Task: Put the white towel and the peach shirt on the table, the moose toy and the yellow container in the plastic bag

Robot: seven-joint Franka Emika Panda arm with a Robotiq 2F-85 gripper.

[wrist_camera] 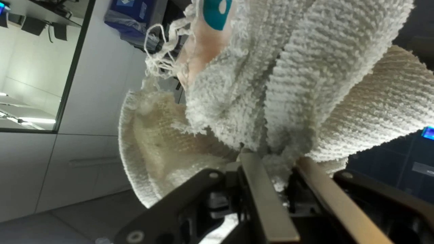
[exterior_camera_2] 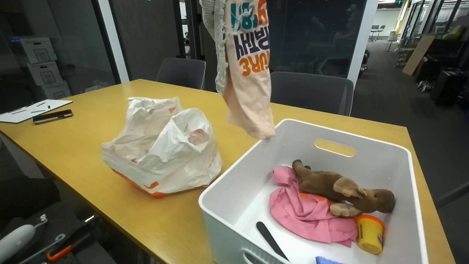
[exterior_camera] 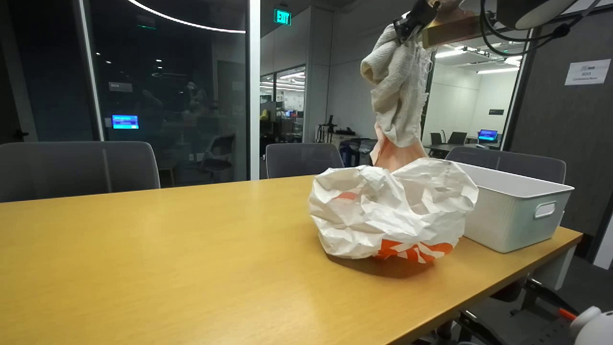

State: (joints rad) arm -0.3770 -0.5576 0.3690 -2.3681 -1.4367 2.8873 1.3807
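Observation:
My gripper (wrist_camera: pixel 273 156) is shut on the bunched white towel (exterior_camera: pixel 400 91), held high above the table (exterior_camera: pixel 191 258). The peach shirt (exterior_camera_2: pixel 251 95), with coloured lettering, hangs down along with the towel; whether the fingers pinch it too is hidden by the folds. In an exterior view its lower end dangles by the bin's rim. The plastic bag (exterior_camera_2: pixel 183 157), white with orange print, stands crumpled on the table with its mouth up. Inside the bin lie the brown moose toy (exterior_camera_2: pixel 326 182) and the yellow container (exterior_camera_2: pixel 370 236) with an orange lid.
A white hard bin (exterior_camera: pixel 517 220) stands beside the bag near the table's end. It also holds a pink cloth (exterior_camera_2: pixel 296 214), a black handle-like object (exterior_camera_2: pixel 271 240) and something blue (exterior_camera_2: pixel 326 260). Papers (exterior_camera_2: pixel 33 110) and a dark case (exterior_camera_2: pixel 53 116) lie at the far end. Chairs (exterior_camera: pixel 304 159) line the table.

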